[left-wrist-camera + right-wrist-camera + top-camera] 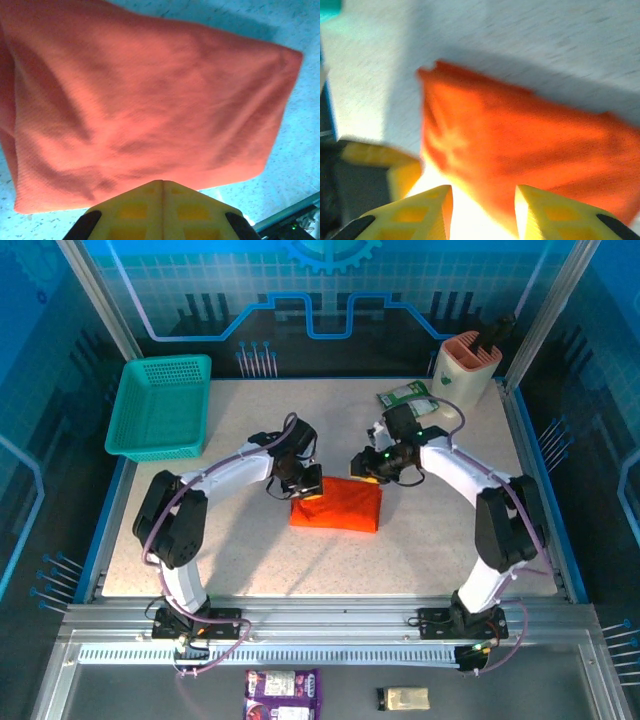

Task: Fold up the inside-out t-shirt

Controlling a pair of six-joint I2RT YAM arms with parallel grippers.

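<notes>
The inside-out t-shirt (336, 505) lies in the middle of the table as a small, bright orange folded rectangle. My left gripper (308, 483) sits at its far left corner. In the left wrist view its yellow fingers (163, 182) are pressed together with nothing between them, and the orange cloth (150, 100) spreads just beyond the tips. My right gripper (368, 468) hovers at the far right edge of the t-shirt. Its fingers (482, 189) stand apart, and the folded cloth (530, 145) lies under and past them. That view is blurred.
A teal mesh basket (160, 405) stands at the back left of the table. A pink and white holder (465, 368) and a green packet (405, 395) are at the back right. Purple packets (283, 695) and a small pack (405, 698) lie below the front rail.
</notes>
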